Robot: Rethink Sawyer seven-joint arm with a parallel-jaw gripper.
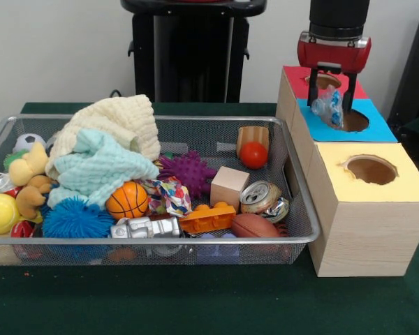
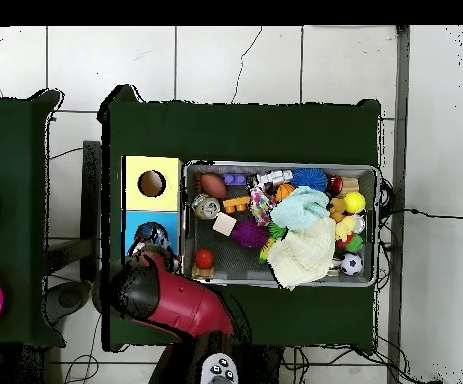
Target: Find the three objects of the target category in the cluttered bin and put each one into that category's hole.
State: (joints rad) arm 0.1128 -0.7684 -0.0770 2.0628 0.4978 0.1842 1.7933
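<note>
The bin of silver wire mesh sits on the green table, full of mixed clutter; it also shows in the overhead view. The hole is cut in the blue top of the middle wooden box. My gripper hangs just above that hole, open around a crumpled piece of clear and blue plastic, which is over the hole's left edge. In the overhead view my gripper covers part of the blue top.
A yellow-topped box stands nearer the camera and a red-topped box behind. The bin holds a crushed can, a brown football, an orange ball, a purple spiky ball, a wooden block and cloths.
</note>
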